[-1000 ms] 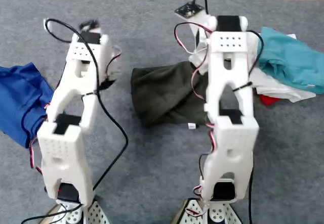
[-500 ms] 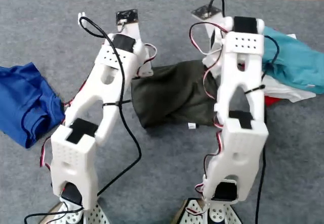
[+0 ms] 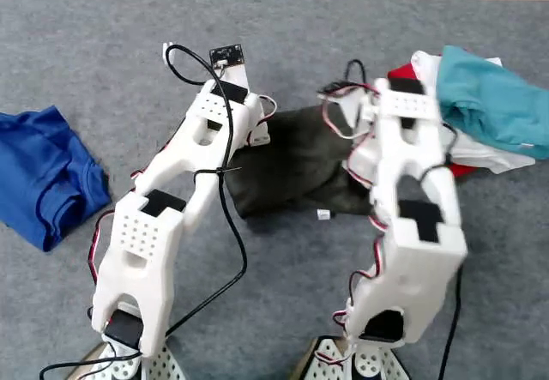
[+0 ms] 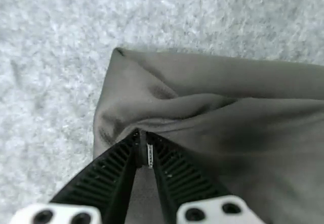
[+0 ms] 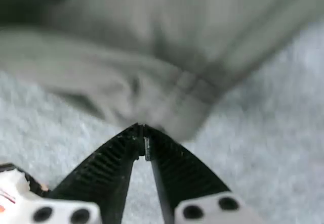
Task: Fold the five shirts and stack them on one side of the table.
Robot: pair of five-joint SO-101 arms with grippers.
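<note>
A dark olive shirt [image 3: 292,161] lies crumpled mid-table between the two arms. My left gripper [image 4: 143,139] is shut, its tips resting on a puckered fold near the shirt's left edge [image 4: 152,102]; no cloth shows between the fingers. My right gripper [image 5: 142,132] is shut too, tips at the hem of the same shirt [image 5: 152,52], over grey table. A blue shirt [image 3: 43,174] lies bunched at the far left. At the far right a teal shirt [image 3: 497,97] lies on a white one [image 3: 480,153], with a red one [image 3: 455,170] peeking out beneath.
The table is covered in grey felt [image 3: 283,294]. The left arm [image 3: 180,183] slants across towards the shirt, and the right arm [image 3: 412,200] stands along its right side. Loose cables hang off both arms. Open felt lies behind the shirts and in front of the olive one.
The left arm has swung right from near the blue shirt to the olive shirt's left edge. The right arm has tilted slightly right and lowered over the shirt's right side.
</note>
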